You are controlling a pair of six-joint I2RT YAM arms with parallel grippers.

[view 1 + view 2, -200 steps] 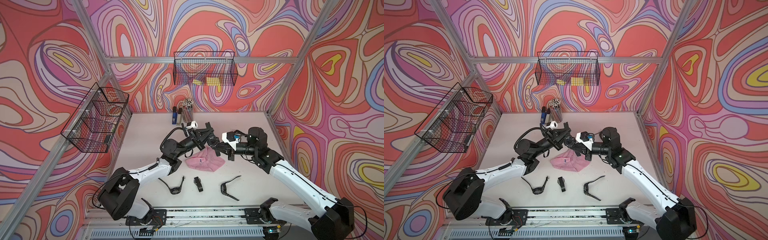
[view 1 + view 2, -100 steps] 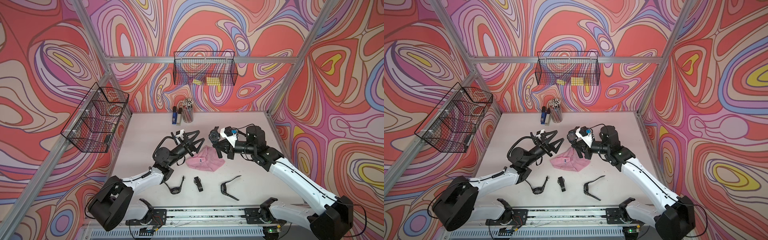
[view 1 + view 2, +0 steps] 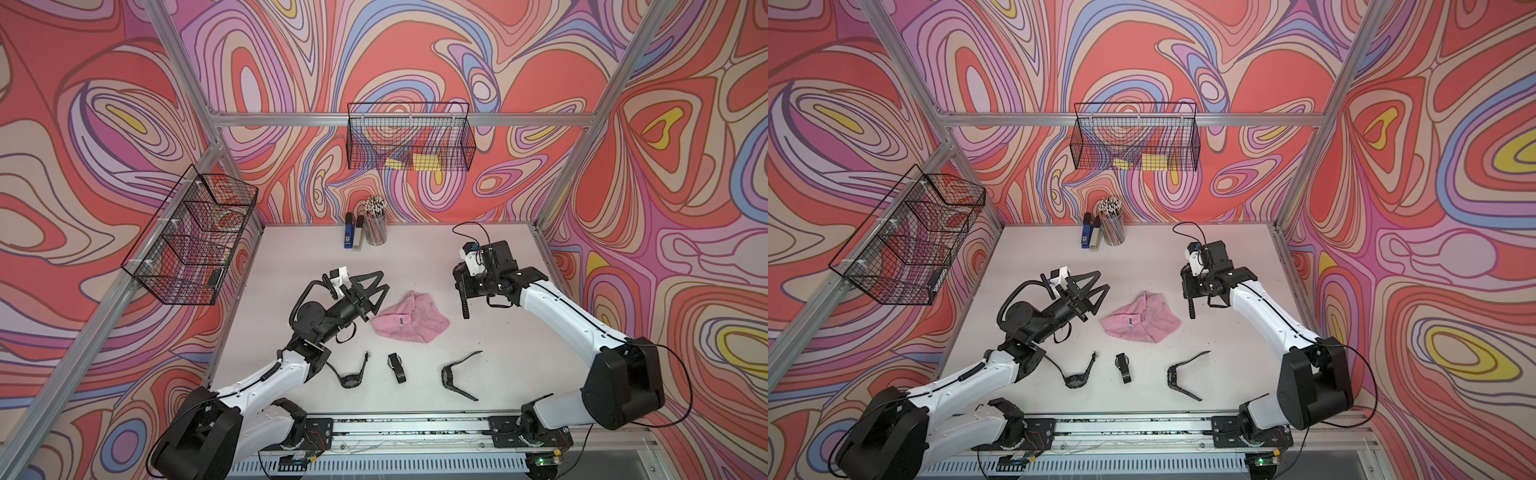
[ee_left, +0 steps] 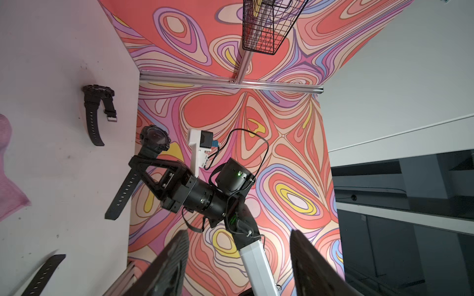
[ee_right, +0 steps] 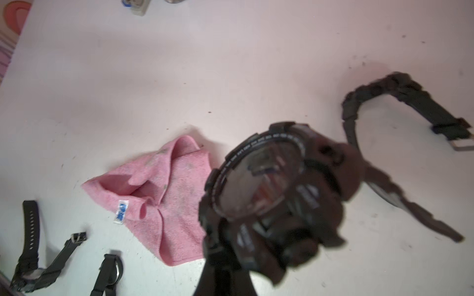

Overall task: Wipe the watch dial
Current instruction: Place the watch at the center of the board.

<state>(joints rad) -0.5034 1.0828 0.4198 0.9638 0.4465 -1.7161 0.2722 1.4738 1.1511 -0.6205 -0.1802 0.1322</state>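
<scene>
The right gripper [image 3: 462, 286] is clamped tight on the watch [image 3: 465, 305], pinching the strap just under the case. In the left wrist view the round dial [image 4: 155, 138] sticks out past the fingertips and the long strap end hangs free. The watch is held in the air to the right of the pink cloth [image 3: 409, 318], near it but not touching. The right wrist view shows the dial glass close up and blurred, so its state cannot be told.

The left gripper [image 3: 384, 279] hovers just left of the cloth. Its fingers [image 4: 169, 264] are spread wide with nothing between them.

The cloth lies crumpled on the table [image 3: 415, 257], its blue tag facing up. In front of the cloth, towards the robot's base, three more watches lie in a row: the left watch [image 3: 353, 374], the middle watch [image 3: 397, 368] and the right watch [image 3: 457, 374]. Behind the cloth, by the back wall, stand a pencil cup [image 3: 375, 226] and a stapler [image 3: 349, 236].
</scene>
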